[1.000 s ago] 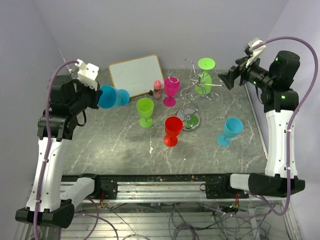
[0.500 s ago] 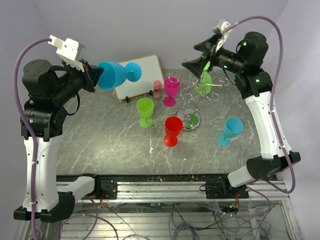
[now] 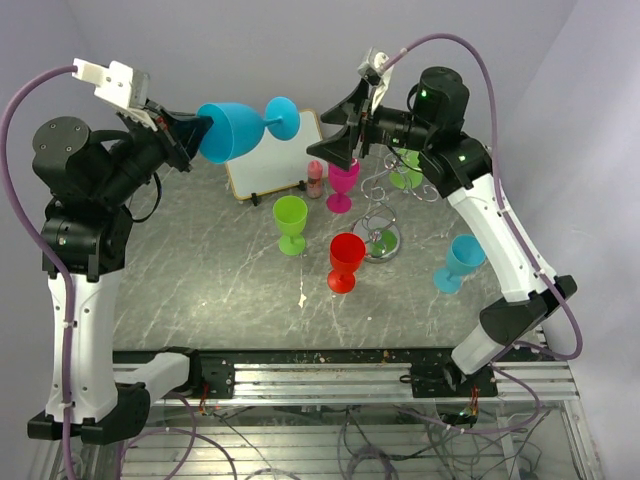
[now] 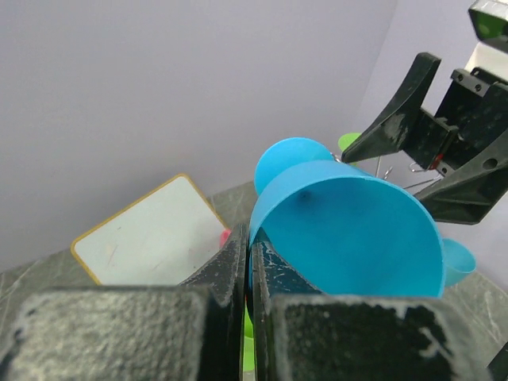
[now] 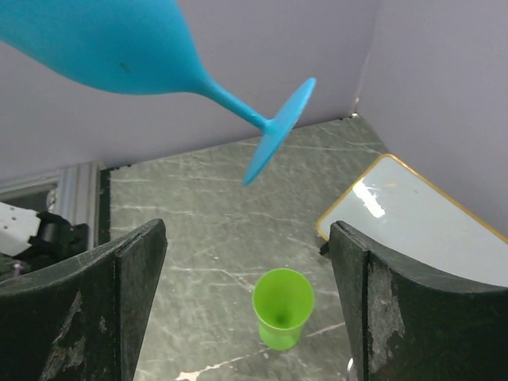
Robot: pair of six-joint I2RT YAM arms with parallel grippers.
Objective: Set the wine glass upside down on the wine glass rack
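Left fingers (image 4: 226,274) are clenched on the rim of a sky-blue plastic wine glass (image 3: 232,130). The thin bowl wall is pinched between them, with one finger seemingly inside the bowl and one outside. The glass hangs on its side in the air, high over the grey marbled surface (image 3: 220,270) and well to the left of the silver wire wine glass rack (image 3: 380,238). Its round foot is turned toward the rack. Held this way, the stem and foot stick out free, which reads as an offer to the other arm. A rim grip would probably be poor for tipping the glass over and seating it on a curled arm.

Right fingers (image 5: 79,309) are spread wide and grasp nothing. They sit up and to the left of the rack, between it and the glass, and point at the foot. In the right wrist view the stem and foot lie ahead of the gap and a little above it, apart from both fingers. My judgement is that a handover is being lined up, and the glass has not yet been turned bowl-down or brought to the rack.
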